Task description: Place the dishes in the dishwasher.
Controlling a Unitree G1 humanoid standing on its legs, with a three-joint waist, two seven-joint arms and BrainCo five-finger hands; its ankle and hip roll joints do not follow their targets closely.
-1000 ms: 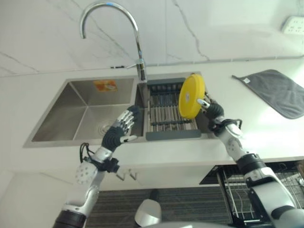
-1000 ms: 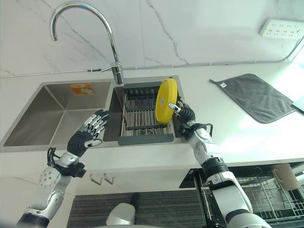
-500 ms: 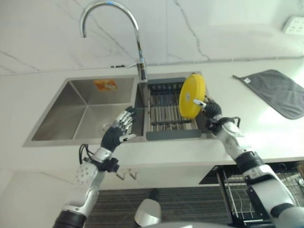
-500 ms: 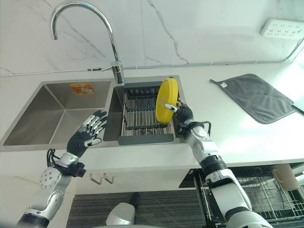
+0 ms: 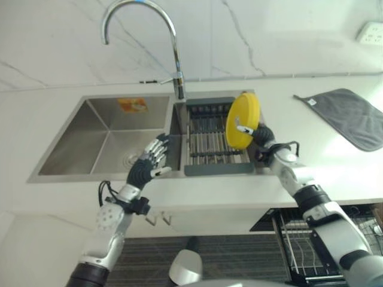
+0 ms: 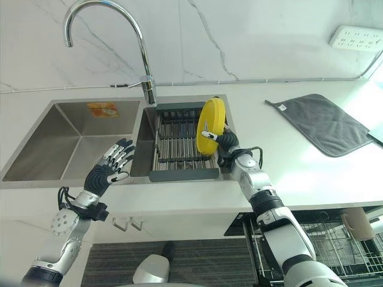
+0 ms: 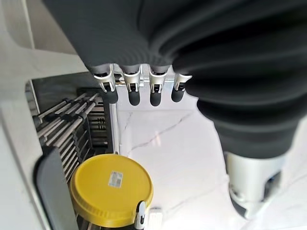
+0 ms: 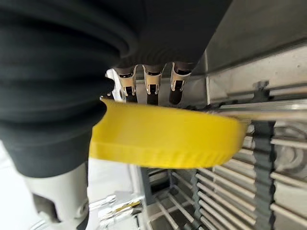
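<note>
One yellow plate [image 5: 242,120], on edge in the sink rack with my right hand [image 5: 261,135] open around it, awaits loading; left hand [image 5: 145,167] relaxed, empty.

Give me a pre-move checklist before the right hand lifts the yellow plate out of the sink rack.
1. Right hand closed on the yellow plate, thumb on its face and fingers behind: not yet.
2. Plate upright on edge, not tipping: ok.
3. Plate's lower edge free of the rack bars: cannot tell.
4. Left hand open over the sink edge, away from the plate: ok.
5. Faucet arches over the sink, left of the plate: ok.
6. Dishwasher basket pulled out below the counter: ok; free slot cannot tell.
</note>
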